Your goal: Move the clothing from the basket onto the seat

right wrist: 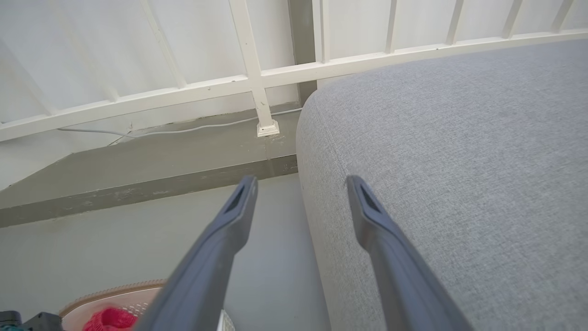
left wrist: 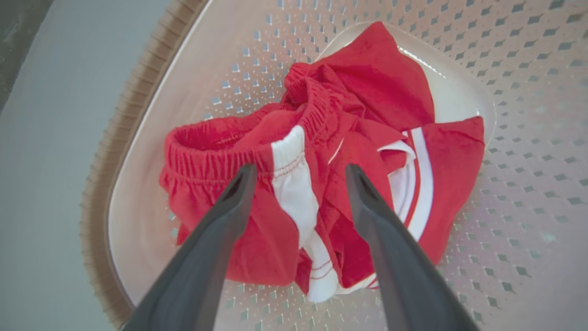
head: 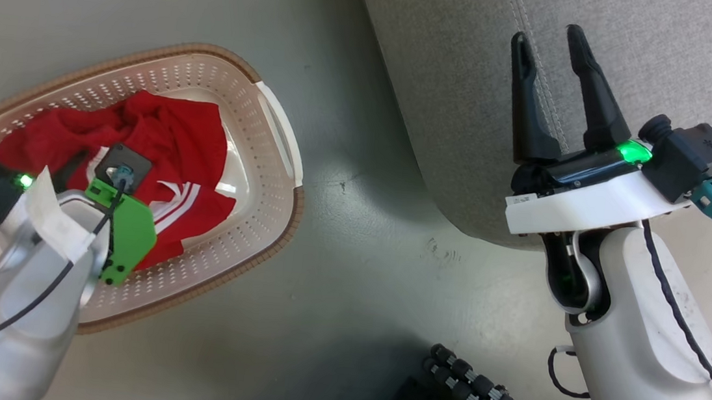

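Observation:
Red clothing [head: 165, 142] with white stripes lies crumpled in the cream perforated basket [head: 242, 228] on the floor at the left. In the left wrist view the clothing [left wrist: 321, 174] sits just below my open left gripper [left wrist: 298, 171], whose two dark fingers straddle a white panel without touching it. In the head view my left wrist hangs over the basket and hides its fingers. My right gripper [head: 551, 42] is open and empty above the edge of the grey seat [head: 458, 92]; in the right wrist view it [right wrist: 301, 181] points along the seat's [right wrist: 459, 161] rounded edge.
The basket's brown rim [left wrist: 124, 133] stands on a grey-green floor [head: 350, 258]. A white railing [right wrist: 257, 82] and a raised step [right wrist: 161, 174] lie beyond the seat. The basket's edge [right wrist: 115, 294] shows low in the right wrist view. A black roller wheel of my base shows low in the head view.

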{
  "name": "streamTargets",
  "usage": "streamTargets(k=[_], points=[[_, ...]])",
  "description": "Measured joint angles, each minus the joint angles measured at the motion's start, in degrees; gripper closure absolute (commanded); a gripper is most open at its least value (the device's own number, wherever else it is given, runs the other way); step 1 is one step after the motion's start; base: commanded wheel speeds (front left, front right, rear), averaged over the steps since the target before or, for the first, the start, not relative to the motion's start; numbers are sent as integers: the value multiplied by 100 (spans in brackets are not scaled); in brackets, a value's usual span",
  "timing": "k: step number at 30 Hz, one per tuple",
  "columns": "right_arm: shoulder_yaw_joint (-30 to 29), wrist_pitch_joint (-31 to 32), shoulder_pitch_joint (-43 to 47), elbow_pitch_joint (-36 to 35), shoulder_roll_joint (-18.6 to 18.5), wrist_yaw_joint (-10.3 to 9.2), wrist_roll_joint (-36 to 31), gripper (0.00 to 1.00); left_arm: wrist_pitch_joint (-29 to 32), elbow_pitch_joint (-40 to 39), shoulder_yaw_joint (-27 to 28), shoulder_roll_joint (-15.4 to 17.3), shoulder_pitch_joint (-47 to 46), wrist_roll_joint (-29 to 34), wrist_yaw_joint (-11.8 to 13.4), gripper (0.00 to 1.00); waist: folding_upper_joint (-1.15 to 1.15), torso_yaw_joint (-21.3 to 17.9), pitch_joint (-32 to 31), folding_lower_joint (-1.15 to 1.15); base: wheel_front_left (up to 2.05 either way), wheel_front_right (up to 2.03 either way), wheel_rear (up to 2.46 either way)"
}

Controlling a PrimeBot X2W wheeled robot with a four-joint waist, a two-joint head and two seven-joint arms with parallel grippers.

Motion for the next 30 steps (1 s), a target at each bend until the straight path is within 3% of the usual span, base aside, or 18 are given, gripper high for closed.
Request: streamTargets(k=[12, 13, 14, 15, 30], points=[[51, 0, -27, 18, 41, 89, 76, 0, 510, 601, 15, -54, -215, 13, 158, 0, 0, -109, 164, 0, 0, 0, 0], [52, 0, -27, 16, 42, 93, 109, 0, 517, 632, 16, -65, -238, 13, 196, 20, 0, -111, 172, 0, 0, 0, 0], [52, 0, -27, 16, 42, 93, 109, 0, 517, 632, 16, -65, -238, 13, 196, 75, 0, -111, 172, 0, 0, 0, 0], [52, 0, -28, 15, 42, 93, 130, 0, 546, 681, 13, -68, -269, 18, 197, 100, 0, -112, 182, 0, 0, 0, 0], [19, 0, -122, 65, 42, 92, 144, 0, 576, 984, -78, -423, -468, 68, 191, 100, 0, 52, 152, 0, 0, 0, 0]])
